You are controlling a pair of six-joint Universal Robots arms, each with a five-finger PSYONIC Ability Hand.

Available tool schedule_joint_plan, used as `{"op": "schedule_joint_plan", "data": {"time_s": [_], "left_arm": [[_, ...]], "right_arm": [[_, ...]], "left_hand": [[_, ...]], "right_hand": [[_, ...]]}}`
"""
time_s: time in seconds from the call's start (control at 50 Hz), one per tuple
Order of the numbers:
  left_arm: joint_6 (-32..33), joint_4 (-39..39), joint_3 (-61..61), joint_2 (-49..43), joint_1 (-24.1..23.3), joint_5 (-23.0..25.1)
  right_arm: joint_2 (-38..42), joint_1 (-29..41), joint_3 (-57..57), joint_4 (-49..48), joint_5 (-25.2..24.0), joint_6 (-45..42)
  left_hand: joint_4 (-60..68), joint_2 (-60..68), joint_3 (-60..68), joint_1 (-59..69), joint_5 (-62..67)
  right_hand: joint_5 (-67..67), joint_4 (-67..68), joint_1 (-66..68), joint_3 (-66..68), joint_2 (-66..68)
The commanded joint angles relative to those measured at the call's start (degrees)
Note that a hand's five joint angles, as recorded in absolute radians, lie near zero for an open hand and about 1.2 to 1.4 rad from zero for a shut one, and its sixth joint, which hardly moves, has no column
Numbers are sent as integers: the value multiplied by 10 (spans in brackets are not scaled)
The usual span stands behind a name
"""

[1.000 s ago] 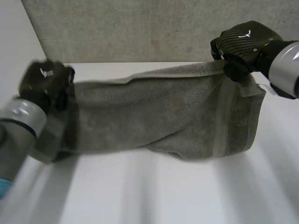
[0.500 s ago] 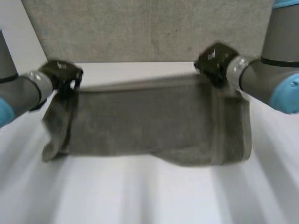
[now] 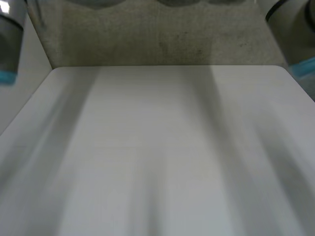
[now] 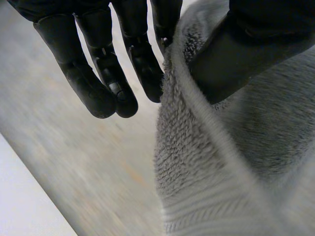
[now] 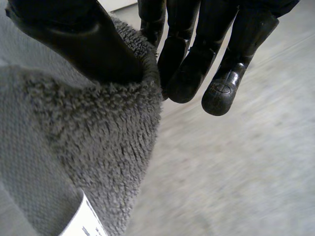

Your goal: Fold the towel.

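In the left wrist view the grey terry towel [image 4: 221, 167] hangs from my left hand [image 4: 103, 73], its hemmed edge pinched between the thumb [image 4: 246, 49] and the fingers. My right hand [image 5: 197, 59] holds another part of the towel [image 5: 74, 147] the same way, with its thumb [image 5: 74, 39] pressing the cloth against the fingers. A white label [image 5: 83, 221] hangs from the towel below that grip. Both hands are shut on the cloth. In the head view part of each arm shows: the left arm [image 3: 10, 39] and the right arm [image 3: 300, 34].
The white table [image 3: 162, 147] lies bare below, with a grey speckled surface [image 3: 162, 39] behind its far edge. A strip of the white table [image 4: 24, 206] shows beneath the left hand.
Both hands have risen with the towel stretched between them, going up past the head view's top. The towel has left the table.
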Motion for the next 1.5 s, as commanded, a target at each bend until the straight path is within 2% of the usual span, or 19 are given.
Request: {"op": "schedule_joint_plan", "data": {"time_s": [0.02, 0.16, 0.22, 0.32, 0.4, 0.46, 0.54, 0.72, 0.76, 0.82, 1.0, 1.16, 1.2, 1.22, 1.24, 1.28, 1.38, 1.48, 1.5], "left_arm": [[2, -3, -143, -4, 15, 7], [11, 45, -297, -28, 24, 45], [17, 64, -324, -35, 26, 50], [66, 120, -412, -55, 26, 59], [106, 122, -440, -57, 26, 59], [142, 121, -459, -52, 28, 60], [170, 121, -476, -42, 38, 63], [172, 123, -495, -31, 40, 67], [170, 125, -497, -39, 41, 65], [168, 126, -498, -49, 46, 63], [168, 122, -496, -67, 51, 59], [169, 118, -500, -67, 59, 57], [169, 117, -501, -63, 67, 58], [169, 117, -501, -63, 67, 58], [169, 115, -501, -61, 69, 58], [169, 113, -501, -58, 69, 58], [167, 104, -502, -47, 77, 59], [166, 95, -511, -39, 88, 60], [166, 95, -511, -39, 88, 60]], "right_arm": [[25, 6, 73, 55, -17, -29], [55, 6, 228, 63, -38, -79], [76, 6, 274, 65, -36, -87], [97, 0, 331, 70, -26, -89], [96, -3, 363, 72, -24, -89], [81, -7, 379, 75, -21, -89], [14, -12, 403, 107, -13, -80], [-47, -20, 450, 113, 33, -16], [-53, -35, 477, 110, 45, 1], [-55, -44, 501, 99, 43, 5], [-54, -56, 530, 52, 40, 11], [-53, -62, 530, 39, 43, 17], [-53, -70, 532, 39, 42, 17], [-53, -70, 532, 39, 42, 17], [-52, -71, 534, 38, 41, 17], [-50, -72, 534, 38, 41, 17], [-44, -85, 537, 38, 39, 16], [-30, -87, 537, 41, 39, 16], [-30, -87, 537, 41, 39, 16]], "left_hand": [[-67, -67, -82, -4, -147], [-67, -67, -82, -4, -147], [-67, -67, -82, -4, -147], [-67, -67, -82, -4, -147], [-67, -67, -82, -4, -147], [-67, -67, -82, -4, -147], [-67, -67, -82, -4, -147], [-67, -67, -82, -4, -147], [-179, -178, -194, -115, -259], [-256, -256, -271, -193, -336], [-321, -320, -336, -257, -400], [-279, -278, -294, -215, -358], [-170, -170, -185, -107, -250], [-169, -169, -184, -106, -249], [-84, -84, -99, -21, -164], [-67, -67, -82, -4, -147], [-67, -67, -82, -4, -147], [-67, -67, -82, -4, -147], [-67, -67, -82, -4, -147]], "right_hand": [[23, 38, 54, 39, 41], [23, 38, 54, 39, 41], [23, 38, 54, 39, 41], [23, 38, 54, 39, 41], [23, 38, 54, 39, 41], [23, 38, 54, 39, 41], [23, 38, 54, 39, 41], [23, 38, 54, 39, 41], [23, 38, 54, 39, 41], [23, 38, 54, 39, 41], [23, 38, 54, 39, 41], [23, 38, 54, 39, 41], [23, 38, 54, 39, 41], [23, 38, 54, 39, 41], [23, 38, 54, 39, 41], [14, 28, 45, 29, 32], [-89, -74, -58, -73, -71], [-367, -353, -336, -352, -349], [-368, -354, -337, -352, -350]]}}
